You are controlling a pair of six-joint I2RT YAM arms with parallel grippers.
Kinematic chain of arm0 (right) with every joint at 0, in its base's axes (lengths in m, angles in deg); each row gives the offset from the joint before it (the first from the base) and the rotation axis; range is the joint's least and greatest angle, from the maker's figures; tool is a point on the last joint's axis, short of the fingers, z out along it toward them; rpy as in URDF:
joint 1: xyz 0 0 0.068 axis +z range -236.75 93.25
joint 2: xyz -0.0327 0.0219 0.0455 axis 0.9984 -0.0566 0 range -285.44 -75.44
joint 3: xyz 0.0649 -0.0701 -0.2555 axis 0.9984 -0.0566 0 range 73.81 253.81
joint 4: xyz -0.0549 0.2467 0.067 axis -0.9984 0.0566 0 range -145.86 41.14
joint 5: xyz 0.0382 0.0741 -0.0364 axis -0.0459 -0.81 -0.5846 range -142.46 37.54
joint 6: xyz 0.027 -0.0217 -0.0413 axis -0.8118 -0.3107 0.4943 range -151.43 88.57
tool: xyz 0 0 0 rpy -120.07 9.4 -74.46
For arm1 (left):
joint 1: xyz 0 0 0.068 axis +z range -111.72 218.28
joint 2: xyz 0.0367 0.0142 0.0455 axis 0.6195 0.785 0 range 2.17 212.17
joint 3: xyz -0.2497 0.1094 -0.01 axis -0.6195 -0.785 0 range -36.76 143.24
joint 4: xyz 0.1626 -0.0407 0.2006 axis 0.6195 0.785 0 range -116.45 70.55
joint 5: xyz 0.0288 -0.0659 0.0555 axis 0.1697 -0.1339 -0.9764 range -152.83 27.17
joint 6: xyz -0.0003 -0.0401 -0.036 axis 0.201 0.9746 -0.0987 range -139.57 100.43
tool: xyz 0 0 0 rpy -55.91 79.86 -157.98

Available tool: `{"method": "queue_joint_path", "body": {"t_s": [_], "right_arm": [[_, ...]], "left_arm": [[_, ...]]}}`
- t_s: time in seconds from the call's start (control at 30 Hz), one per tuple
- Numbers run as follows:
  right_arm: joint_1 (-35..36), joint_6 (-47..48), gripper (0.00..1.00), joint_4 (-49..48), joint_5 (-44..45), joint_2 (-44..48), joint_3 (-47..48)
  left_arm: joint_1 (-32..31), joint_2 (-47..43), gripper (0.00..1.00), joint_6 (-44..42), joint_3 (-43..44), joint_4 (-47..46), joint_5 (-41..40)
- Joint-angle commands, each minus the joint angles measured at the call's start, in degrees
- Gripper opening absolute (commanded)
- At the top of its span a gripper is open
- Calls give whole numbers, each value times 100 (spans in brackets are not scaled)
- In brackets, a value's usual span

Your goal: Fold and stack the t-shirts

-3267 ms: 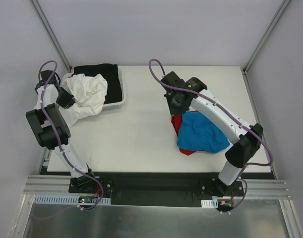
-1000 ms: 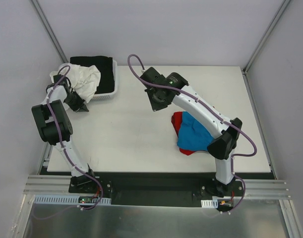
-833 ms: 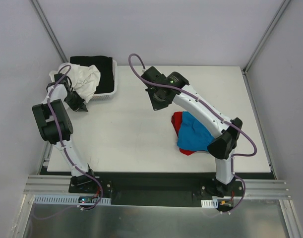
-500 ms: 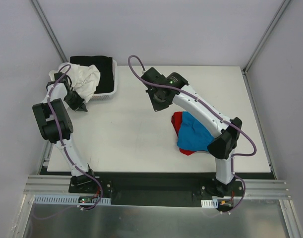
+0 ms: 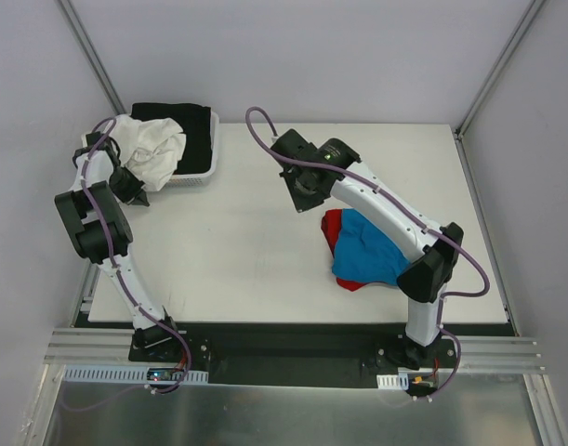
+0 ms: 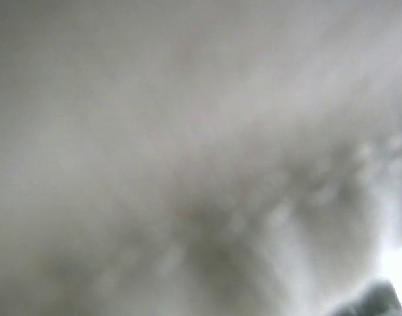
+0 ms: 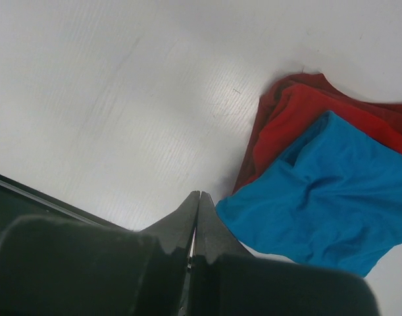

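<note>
A crumpled white t-shirt (image 5: 153, 149) lies in the white lattice basket (image 5: 198, 175) at the back left, over a black t-shirt (image 5: 189, 125). My left gripper (image 5: 127, 182) is at the white shirt's lower left edge. Its wrist view is filled with blurred white cloth (image 6: 187, 145), which hides the fingers, and the cloth follows the gripper. A bright blue t-shirt (image 5: 376, 249) lies on a red t-shirt (image 5: 332, 226) at the right; both also show in the right wrist view (image 7: 319, 191) (image 7: 286, 125). My right gripper (image 7: 199, 193), shut and empty, hangs over bare table left of them.
The basket sits at the table's (image 5: 256, 242) back left corner, by the left wall. The right arm reaches across the table's middle (image 5: 376, 200). A dark rail runs along the near edge (image 5: 284, 339).
The left gripper moved down, and the white shirt and basket shifted to the left. The right gripper moved left from the red and blue shirts, then slightly right.
</note>
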Motion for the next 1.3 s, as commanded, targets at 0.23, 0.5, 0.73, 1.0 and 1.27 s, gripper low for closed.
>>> {"method": "queue_joint_path", "body": {"t_s": [0.23,0.5,0.73,1.0,1.27], "right_arm": [[-23,194,1,41,69,381,-140],[-58,194,1,-109,-36,267,-79],[-93,168,1,-179,-89,188,-61],[-111,159,1,-206,-89,231,-105],[-128,45,1,-109,-1,354,-219]], "left_arm": [[-12,-167,0,165,90,190,116],[-1558,-1591,0,-72,-701,-4,-946],[-2316,-2656,0,393,-1763,-30,-903],[-2316,-1490,0,86,-1705,-21,-938],[-2316,-363,0,-169,-150,40,-1849]]}}
